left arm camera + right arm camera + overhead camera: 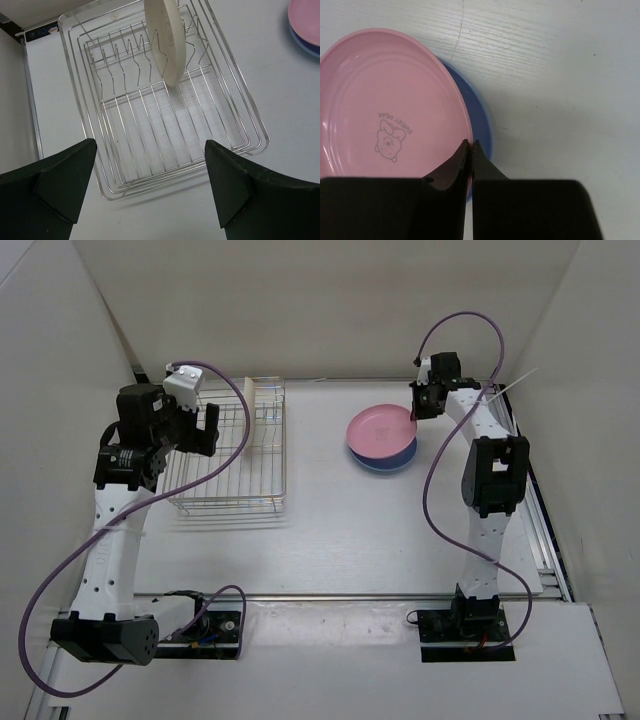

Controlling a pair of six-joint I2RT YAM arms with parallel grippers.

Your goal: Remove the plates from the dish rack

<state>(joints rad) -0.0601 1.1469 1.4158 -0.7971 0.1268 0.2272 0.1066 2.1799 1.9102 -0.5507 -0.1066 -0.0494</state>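
The silver wire dish rack [235, 465] sits on the left of the table. One cream-white plate [264, 398] stands on edge between the dividers at its far end. My left gripper [200, 430] hovers over the rack's near left part, open and empty. In the left wrist view the rack [150, 135] and the cream plate [165, 40] lie beyond the wide-apart left gripper [150, 170]. The pink plate [378, 426] is held tilted over the light blue plate [385, 462] at centre right. My right gripper [471, 142] is shut, its tips holding the pink plate's [390, 105] right rim, blue plate [479, 120] beneath.
White walls close in the table at the back and on both sides. Purple cables loop from both arms. A metal rail [350, 596] runs along the table's near edge by the arm bases. The pink plate [306, 15] shows at the upper right of the left wrist view.
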